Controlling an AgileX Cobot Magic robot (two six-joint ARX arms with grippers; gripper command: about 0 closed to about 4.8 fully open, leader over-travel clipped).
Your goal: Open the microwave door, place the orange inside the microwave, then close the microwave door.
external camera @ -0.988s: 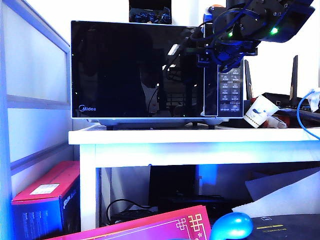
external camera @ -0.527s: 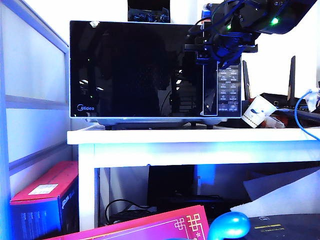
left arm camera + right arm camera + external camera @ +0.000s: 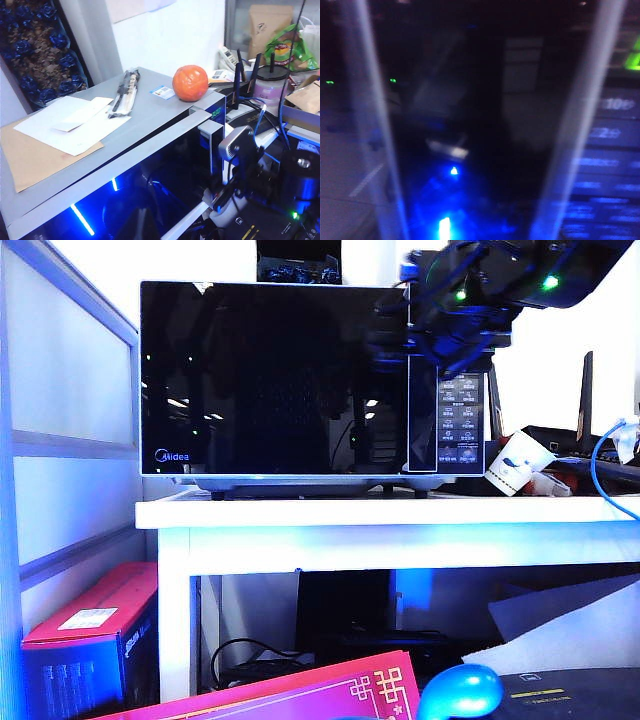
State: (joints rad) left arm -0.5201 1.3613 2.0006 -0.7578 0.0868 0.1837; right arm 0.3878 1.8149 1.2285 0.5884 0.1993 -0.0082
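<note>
One microwave (image 3: 300, 380) stood on the white surface (image 3: 400, 512), its one door (image 3: 270, 375) slightly ajar. One orange (image 3: 190, 83) sat on its top. The right gripper (image 3: 400, 340) hovered at the door handle; its fingers were spread. The left gripper was unseen.

The microwave door (image 3: 272, 378) stands slightly ajar, with a gap at its handle side. The right gripper (image 3: 420, 335) crowds the door's handle edge — beside the button panel (image 3: 461, 420). A paper cup (image 3: 515, 462) sits near the microwave's right side. On top, papers (image 3: 75, 122) take one side — the orange (image 3: 190, 83) the other.
</note>
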